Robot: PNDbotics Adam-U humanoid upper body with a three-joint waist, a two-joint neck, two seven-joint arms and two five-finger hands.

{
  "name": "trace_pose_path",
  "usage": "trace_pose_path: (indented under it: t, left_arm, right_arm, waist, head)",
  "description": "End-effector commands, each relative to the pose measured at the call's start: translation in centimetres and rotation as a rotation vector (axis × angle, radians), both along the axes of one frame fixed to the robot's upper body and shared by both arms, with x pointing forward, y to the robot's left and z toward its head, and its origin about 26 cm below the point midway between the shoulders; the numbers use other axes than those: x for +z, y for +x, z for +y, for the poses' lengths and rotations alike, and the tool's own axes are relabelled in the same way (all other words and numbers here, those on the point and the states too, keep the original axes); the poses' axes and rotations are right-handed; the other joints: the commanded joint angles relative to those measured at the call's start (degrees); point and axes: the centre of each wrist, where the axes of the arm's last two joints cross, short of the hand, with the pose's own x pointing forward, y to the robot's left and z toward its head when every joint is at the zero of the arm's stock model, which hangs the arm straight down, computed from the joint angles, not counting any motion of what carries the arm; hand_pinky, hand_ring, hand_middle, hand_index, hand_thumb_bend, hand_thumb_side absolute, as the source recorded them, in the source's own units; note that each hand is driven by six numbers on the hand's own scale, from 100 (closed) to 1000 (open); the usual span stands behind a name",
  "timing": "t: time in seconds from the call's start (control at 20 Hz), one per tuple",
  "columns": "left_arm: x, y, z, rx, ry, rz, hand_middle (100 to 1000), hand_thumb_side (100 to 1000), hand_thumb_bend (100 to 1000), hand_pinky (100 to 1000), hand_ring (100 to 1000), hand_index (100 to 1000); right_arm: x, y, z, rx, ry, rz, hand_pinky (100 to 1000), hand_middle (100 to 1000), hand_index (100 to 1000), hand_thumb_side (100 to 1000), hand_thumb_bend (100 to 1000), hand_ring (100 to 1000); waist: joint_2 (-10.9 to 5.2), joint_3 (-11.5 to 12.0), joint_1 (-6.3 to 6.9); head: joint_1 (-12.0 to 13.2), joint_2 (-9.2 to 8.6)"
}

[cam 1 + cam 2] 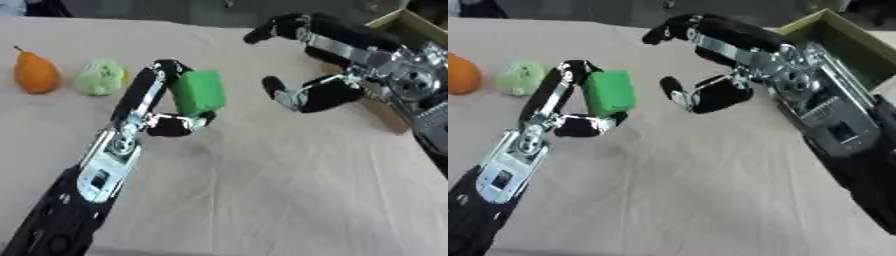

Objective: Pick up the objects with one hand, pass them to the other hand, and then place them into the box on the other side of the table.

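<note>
A green block [198, 91] is held above the table by my left hand [166, 107], pinched between curled fingers above and the thumb below. My right hand [719, 65] hovers just to the right of the block, open, with fingers spread above and the thumb [689, 97] low, a small gap from the block. An orange pear-shaped fruit [35, 72] and a pale green round object [100, 77] lie on the cloth at the far left. The cardboard box [846, 42] stands at the right edge, partly hidden behind my right arm.
A beige cloth [262, 190] covers the table, with bare room in the near middle and right. The table's far edge runs along the top, with dark floor beyond.
</note>
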Motion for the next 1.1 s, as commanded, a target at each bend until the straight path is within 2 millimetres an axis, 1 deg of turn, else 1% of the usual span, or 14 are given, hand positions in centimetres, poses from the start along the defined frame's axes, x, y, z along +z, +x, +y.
trace_pose_path:
  t: [0.05, 0.1, 0.15, 0.2, 0.35, 0.45, 0.5, 0.55, 0.6, 0.85, 1.1]
  left_arm:
    - [0.8, 0.1, -0.2, -0.005, -0.011, -0.023, 498, 100, 192, 538, 502, 510]
    - [0.8, 0.1, -0.3, -0.004, -0.013, -0.023, 498, 100, 191, 538, 502, 510]
    - [0.8, 0.1, -0.3, -0.003, -0.015, -0.022, 498, 100, 191, 538, 502, 510]
    - [0.8, 0.1, -0.3, -0.002, -0.016, -0.021, 498, 100, 190, 537, 502, 510]
    - [0.8, 0.1, -0.3, -0.001, -0.020, -0.019, 497, 100, 193, 536, 501, 510]
    - [0.7, 0.1, -0.4, 0.000, -0.022, -0.016, 497, 100, 191, 535, 501, 512]
    - [0.7, 0.2, -0.4, 0.001, -0.024, -0.014, 496, 100, 190, 534, 500, 512]
    - [0.6, 0.2, -0.5, 0.001, -0.025, -0.012, 496, 100, 190, 534, 500, 512]
    - [0.6, 0.2, -0.5, 0.000, -0.027, -0.011, 496, 100, 188, 533, 499, 512]
    - [0.7, 0.1, -0.7, -0.002, -0.039, -0.012, 495, 100, 182, 531, 499, 512]
    - [1.0, 0.0, -1.1, -0.010, -0.044, -0.016, 492, 100, 172, 527, 496, 510]
  right_arm:
    - [0.8, 0.0, 0.1, 0.031, -0.024, -0.030, 979, 846, 914, 100, 106, 923]
    - [0.8, 0.0, 0.2, 0.039, -0.030, -0.033, 981, 849, 916, 145, 100, 927]
    - [0.8, 0.1, 0.2, 0.044, -0.034, -0.035, 981, 849, 917, 154, 100, 927]
    - [0.8, 0.1, 0.2, 0.046, -0.036, -0.036, 987, 853, 923, 248, 100, 933]
    - [0.6, 0.3, 0.4, 0.056, -0.049, -0.032, 994, 856, 926, 280, 100, 944]
    - [0.6, 0.4, 0.6, 0.068, -0.065, -0.028, 1000, 857, 929, 189, 147, 958]
    - [0.5, 0.5, 0.6, 0.070, -0.072, -0.021, 1000, 853, 927, 100, 210, 962]
    - [0.4, 0.6, 0.7, 0.072, -0.078, -0.014, 1000, 852, 927, 100, 217, 962]
    - [0.4, 0.7, 0.8, 0.075, -0.081, -0.007, 1000, 850, 924, 100, 283, 965]
    - [0.2, 0.9, 1.1, 0.064, -0.055, 0.011, 1000, 848, 927, 100, 300, 965]
    - [-0.2, 1.4, 1.4, 0.056, -0.062, 0.014, 1000, 846, 925, 100, 342, 967]
  waist:
    - [-1.33, -0.02, 0.04]
    - [-1.34, -0.01, 0.04]
    - [-1.34, -0.02, 0.05]
    - [-1.35, -0.02, 0.06]
    - [-1.38, -0.02, 0.07]
    - [-1.37, 0.00, 0.06]
    - [-1.36, 0.01, 0.05]
    - [-1.34, 0.03, 0.05]
    - [-1.32, 0.07, 0.05]
    - [-1.29, 0.29, 0.06]
    - [-1.32, 0.48, 0.01]
  head:
    - [-0.19, 0.36]
    - [-0.21, 0.36]
    - [-0.21, 0.35]
    - [-0.22, 0.36]
    - [-0.27, 0.35]
    - [-0.30, 0.35]
    - [-0.32, 0.38]
    - [-0.33, 0.39]
    - [-0.35, 0.40]
    - [-0.41, 0.48]
    - [-0.52, 0.58]
